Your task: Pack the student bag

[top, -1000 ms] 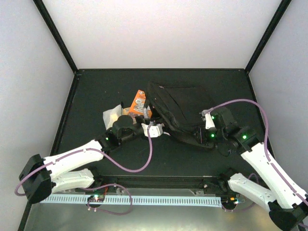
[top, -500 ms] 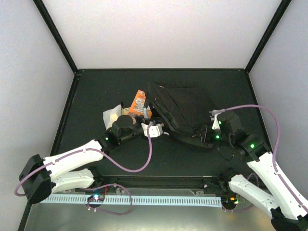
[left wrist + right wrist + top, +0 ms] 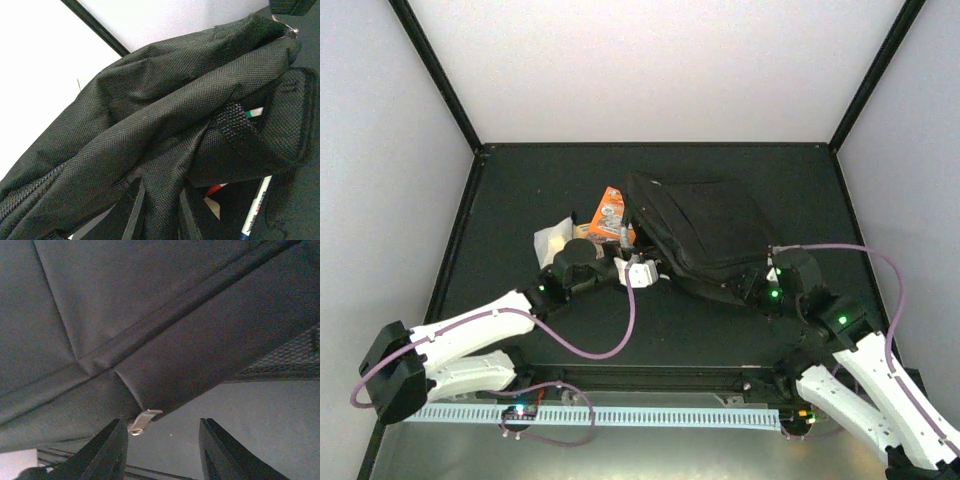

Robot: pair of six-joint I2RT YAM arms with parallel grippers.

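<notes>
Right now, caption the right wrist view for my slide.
Open right tool close to the black student bag, metal zipper pull hanging beside one finger.

Black table (image 3: 520, 190) with the student bag (image 3: 710, 225), an orange packet (image 3: 611, 212), perhaps a whitish pouch (image 3: 552, 238).

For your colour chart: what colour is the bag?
Black; the bag shows best in the top view.

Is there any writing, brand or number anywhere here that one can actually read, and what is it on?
On the orange packet: something is printed, but too small to read.
On the white pen by the student bag: red lettering, too blurred to read.
No other text shows; nothing can be quoted.
</notes>
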